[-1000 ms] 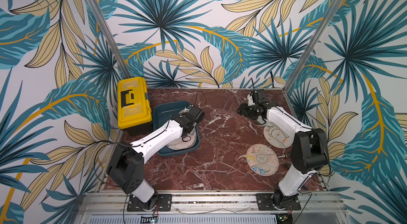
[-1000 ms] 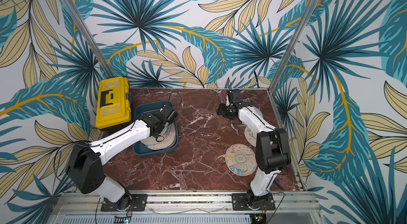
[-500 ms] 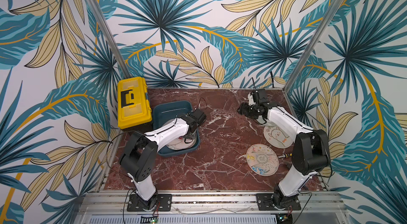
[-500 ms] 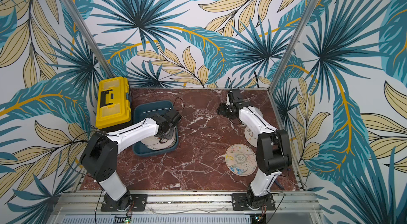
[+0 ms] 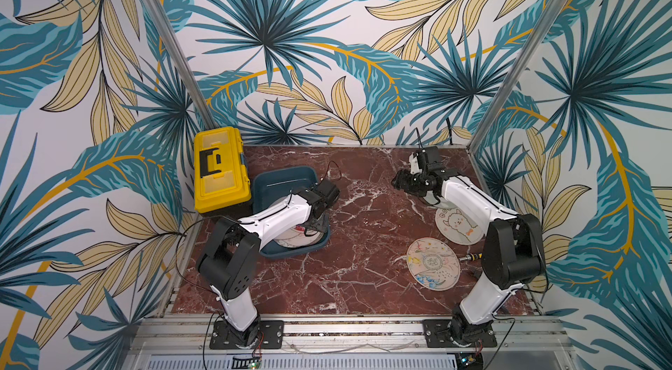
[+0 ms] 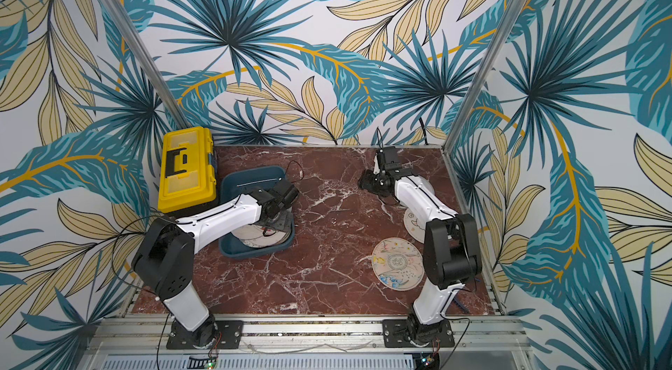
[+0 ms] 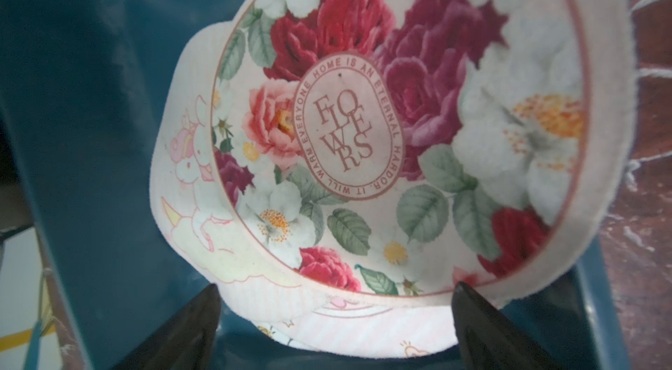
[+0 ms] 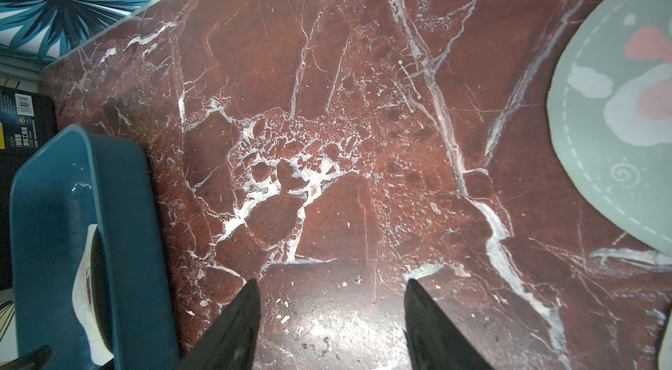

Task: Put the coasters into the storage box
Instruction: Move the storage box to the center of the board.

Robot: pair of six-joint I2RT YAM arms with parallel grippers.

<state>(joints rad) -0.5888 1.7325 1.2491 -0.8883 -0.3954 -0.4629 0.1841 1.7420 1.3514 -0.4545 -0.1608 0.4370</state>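
The dark teal storage box (image 5: 287,182) (image 6: 251,182) sits left of centre on the table. A pile of coasters lies in it, topped by a rose-printed one (image 7: 400,113) over a pale unicorn one (image 7: 189,168). My left gripper (image 7: 336,286) (image 5: 314,224) hangs over the box, open, its fingertips either side of the pile's near edge and gripping nothing. On the right of the table lie a dog coaster (image 5: 459,224) and a cream flower coaster (image 5: 432,263) (image 6: 397,263). My right gripper (image 8: 331,281) (image 5: 398,181) is open above bare marble, with a grey-blue coaster (image 8: 618,113) beside it.
A yellow toolbox (image 5: 221,168) stands against the box's far left side. A small tool with a yellow handle (image 5: 471,257) lies by the right arm's base. Patterned walls with metal posts close the table on three sides.
My left gripper has gone from shut to open and let the rose coaster down onto the pile in the box. Its arm has swung slightly. The right arm has stayed still.
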